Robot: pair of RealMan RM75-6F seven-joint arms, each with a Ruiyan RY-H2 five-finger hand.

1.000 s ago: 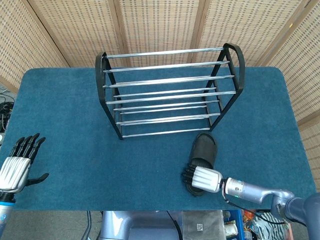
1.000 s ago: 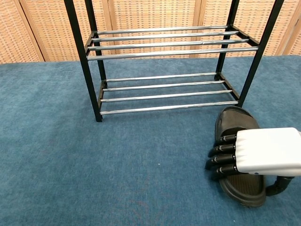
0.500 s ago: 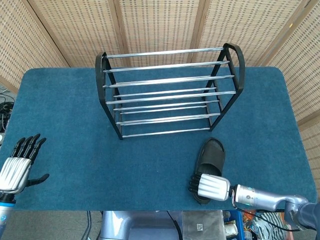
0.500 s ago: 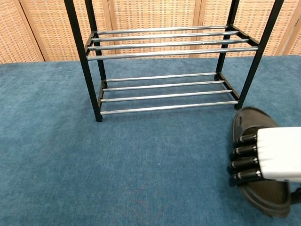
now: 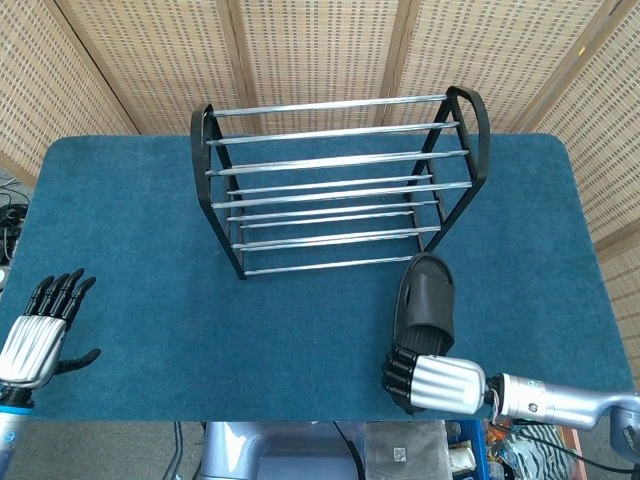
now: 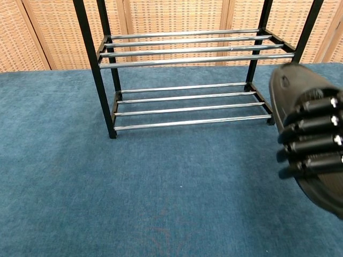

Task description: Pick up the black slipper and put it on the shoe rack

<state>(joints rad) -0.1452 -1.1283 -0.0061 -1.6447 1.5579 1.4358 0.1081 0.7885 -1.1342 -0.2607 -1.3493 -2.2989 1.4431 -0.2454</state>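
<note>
At lower right, the right hand [image 5: 432, 380] is grasping the black rubbery slipper [image 5: 426, 300] across its heel end, likely light, flexible and prone to sagging, while the left hand [image 5: 35, 330] is held open above the table at lower left.

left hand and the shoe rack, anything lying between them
Nothing: in the head view only bare blue carpet separates the left hand from the shoe rack.

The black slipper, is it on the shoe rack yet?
Not yet. The right hand holds the black slipper in front of the shoe rack, and the rack's bars hold nothing.
</note>
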